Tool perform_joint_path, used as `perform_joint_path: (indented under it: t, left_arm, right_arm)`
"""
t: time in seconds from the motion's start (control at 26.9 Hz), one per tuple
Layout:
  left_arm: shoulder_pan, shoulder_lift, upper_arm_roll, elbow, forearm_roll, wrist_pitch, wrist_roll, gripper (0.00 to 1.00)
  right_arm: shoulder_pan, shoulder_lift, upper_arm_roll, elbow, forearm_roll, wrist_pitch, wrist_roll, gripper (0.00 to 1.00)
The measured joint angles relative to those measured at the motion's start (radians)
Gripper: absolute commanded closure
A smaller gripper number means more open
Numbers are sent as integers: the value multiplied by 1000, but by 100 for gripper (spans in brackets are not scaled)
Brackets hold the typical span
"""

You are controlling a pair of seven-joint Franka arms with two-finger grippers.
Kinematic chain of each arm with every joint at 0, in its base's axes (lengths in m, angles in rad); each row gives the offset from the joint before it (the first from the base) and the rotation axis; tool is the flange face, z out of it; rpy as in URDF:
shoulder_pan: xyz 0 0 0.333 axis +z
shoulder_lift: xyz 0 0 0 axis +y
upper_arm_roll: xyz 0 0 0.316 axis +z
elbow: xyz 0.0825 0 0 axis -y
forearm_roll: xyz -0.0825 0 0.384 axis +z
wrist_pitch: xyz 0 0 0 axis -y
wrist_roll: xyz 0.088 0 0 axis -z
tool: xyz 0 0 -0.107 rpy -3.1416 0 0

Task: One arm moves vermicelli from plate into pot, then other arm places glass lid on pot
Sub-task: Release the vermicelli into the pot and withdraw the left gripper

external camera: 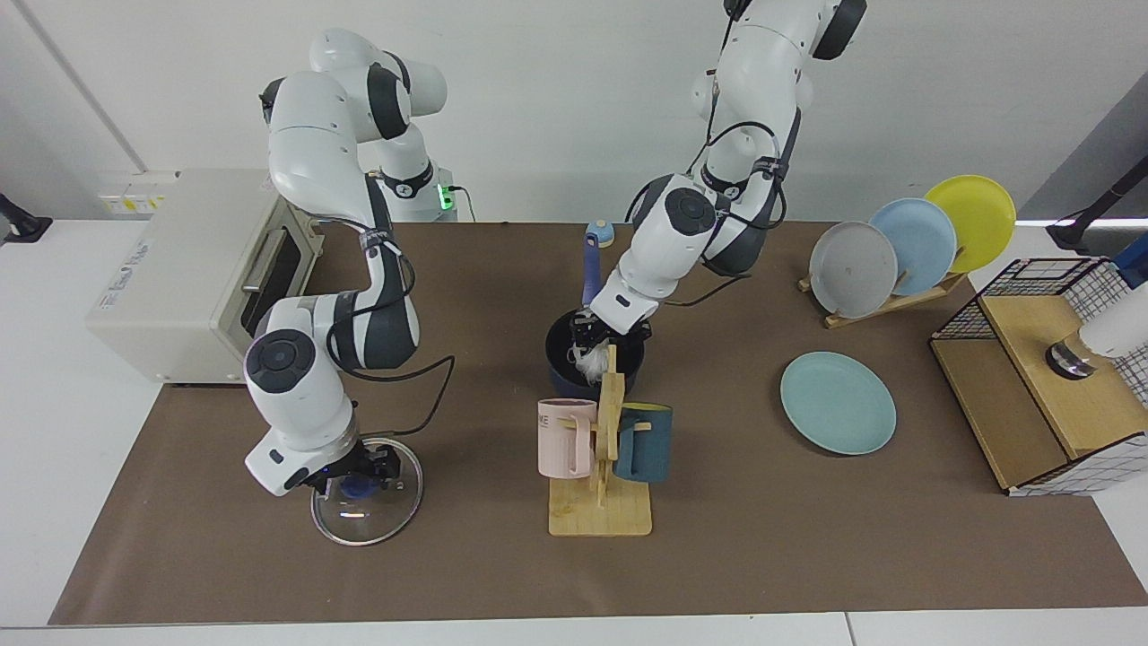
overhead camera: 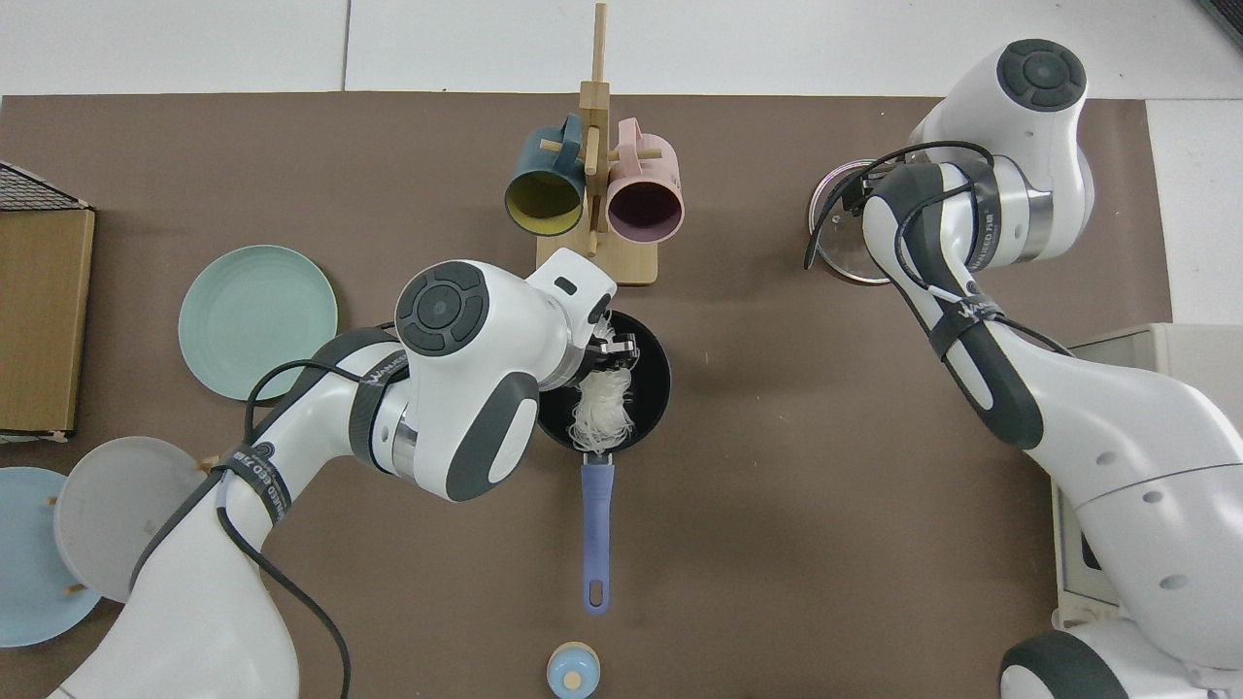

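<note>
Evidently the pot [external camera: 594, 357] is the centre of things, so every place below is given from it. Just above its black interior hangs the left pincer [external camera: 592, 345], clamped on the vermicelli [overhead camera: 602, 413]; the white strands trail down inside the rim, toward the handle side. Holding the bundle low over the opening makes sense: loose threads would otherwise snag on the rim or spill onto the mat. Whether the noodles already touch the pot's floor cannot be told from either view.

Well away from the pot, toward the oven side, the right pincer [external camera: 357, 473] sits down over the blue knob of the glass lid [external camera: 367, 492], which lies flat on the desk. Its fingers bracket the knob, but whether they press on it I cannot tell. My guess is that this arm is poised there so the lid can go across once the pot is filled.

On the pot's far side from the lid, the plate [external camera: 838, 402] lies bare, well apart. The mug rack [external camera: 601, 467] stands just beside the pot on the camera side, its wooden post partly hiding the pot in the facing view, a thing to mind when lifting out.

All of it rests on a brown mat [external camera: 466, 556] over a white desk [external camera: 54, 431], with a toaster oven [external camera: 179, 269] and a plate rack [external camera: 897, 251] at the edges, and a plain white wall behind.
</note>
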Motion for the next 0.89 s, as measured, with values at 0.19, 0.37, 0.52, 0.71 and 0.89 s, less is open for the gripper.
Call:
perform_joint_path:
  t: [0.19,0.37,0.52,0.71,0.89]
  left_arm:
    - [0,2,6,-17,0,16,0,0]
    - [1,2,13,-20,1,21,0,0]
    - [2,-5,18,-13,1,20,0,0]
    - [18,-44,39,24,4,-43,1,0]
    - [25,-97,103,107,37,-212,19,0]
  right_arm:
    - [1,0,4,0,1,1,1,84]
    - [0,-1,4,0,1,1,1,100]
    - [1,-1,4,0,1,1,1,100]
    - [1,-5,4,0,1,1,1,100]
    - [2,-45,4,-16,1,-8,1,100]
